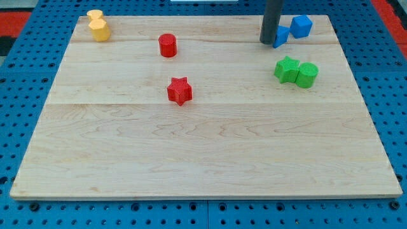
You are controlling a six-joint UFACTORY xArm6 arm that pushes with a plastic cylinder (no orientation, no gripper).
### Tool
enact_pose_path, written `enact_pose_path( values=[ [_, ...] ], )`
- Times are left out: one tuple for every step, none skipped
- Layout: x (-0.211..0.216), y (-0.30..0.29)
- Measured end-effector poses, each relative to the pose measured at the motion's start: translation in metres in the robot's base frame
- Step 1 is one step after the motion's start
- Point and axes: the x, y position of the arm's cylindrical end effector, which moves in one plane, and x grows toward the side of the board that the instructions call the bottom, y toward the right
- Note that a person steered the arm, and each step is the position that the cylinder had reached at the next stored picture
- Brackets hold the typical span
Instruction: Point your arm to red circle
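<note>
A: What is hidden or hard to read?

B: My tip (268,42) is the bottom of a dark rod whose upper part is cut off by the view's top. It covers part of a blue block (282,36) touching its right side, so that block's shape I cannot tell. The rod has no jaws, so there is nothing to spread or press together, and it pinches nothing.

A: And the red circle?

B: The red circle (168,45) stands well to the left of the tip, about level with it, apart from every other block. A red star (180,91) sits left of the tip and lower, below the circle.

A: Anything else near the tip?

B: A blue cube (301,26) lies just right of the half-hidden blue block, slightly higher. Below and right of the tip, a green star (287,69) and a green cylinder (307,75) touch each other. Far left, by the board's top-left corner, two yellow blocks (97,25) sit touching; their shapes are unclear.

A: Any containers?

B: None; everything rests directly on the wooden board (203,152).

A: Edges and room?

B: The tip is close to the board's top edge. Between it and the circle the wood is bare, and the lower half of the board holds nothing.
</note>
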Motion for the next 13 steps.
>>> enact_pose_path(
  values=[
    [-0.01,0.013],
    [-0.017,0.022],
    [-0.019,0.026],
    [-0.003,0.001],
    [0.007,-0.022],
    [0.011,-0.029],
    [0.011,-0.035],
    [0.011,-0.043],
    [0.011,-0.059],
    [0.011,-0.071],
    [0.009,-0.087],
    [-0.001,-0.105],
    [-0.016,-0.128]
  ],
)
